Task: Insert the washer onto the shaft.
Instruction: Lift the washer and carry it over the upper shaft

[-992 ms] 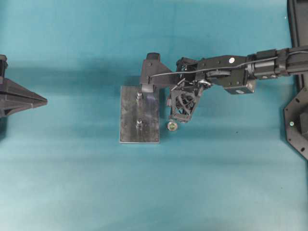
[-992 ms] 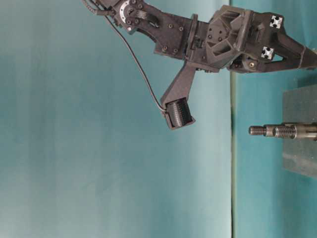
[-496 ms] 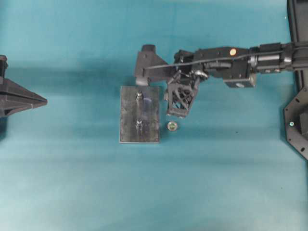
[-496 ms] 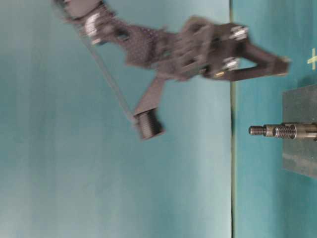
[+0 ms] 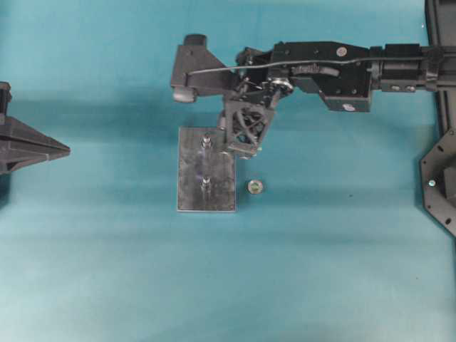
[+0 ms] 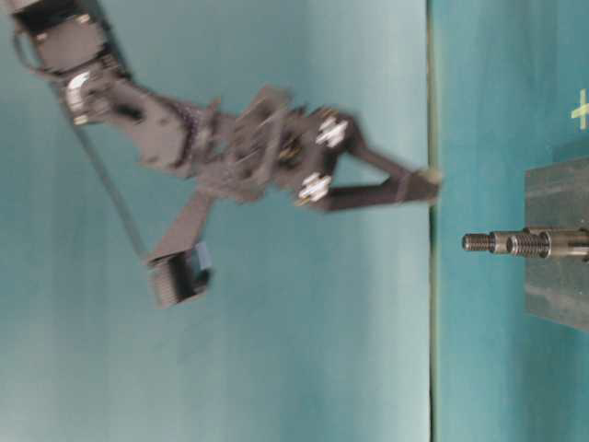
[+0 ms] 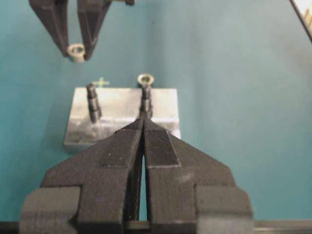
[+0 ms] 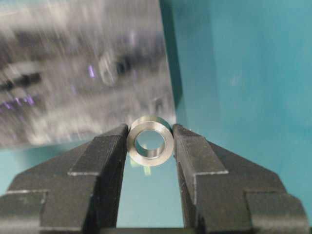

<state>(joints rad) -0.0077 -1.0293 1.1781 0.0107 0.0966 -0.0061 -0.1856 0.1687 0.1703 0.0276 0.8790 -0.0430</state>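
While the right tool [image 8: 150, 146] pinches a small metal washer [image 8: 150, 140] between its two fingertips, it hangs raised above the teal counter [image 5: 320, 271], over the right edge of a grey metal block [image 5: 206, 169]. Seen from the right wrist, the washer's round hole faces the camera, and the block lies blurred just beyond it, its right edge running past the washer.

Two upright threaded shafts [image 5: 205, 142] stand on the block, one nearer, one farther. From table level, the tool's tips float clear above the shaft tops, with open air between them. A second ring [image 5: 255, 187] lies flat on the counter just right of the block's near right corner, apart from it.

At the far left edge of the overhead view, the left tool [image 7: 143, 127] rests with its fingers pressed together, empty, well apart from the block. Broad bare counter surrounds the block on all sides.
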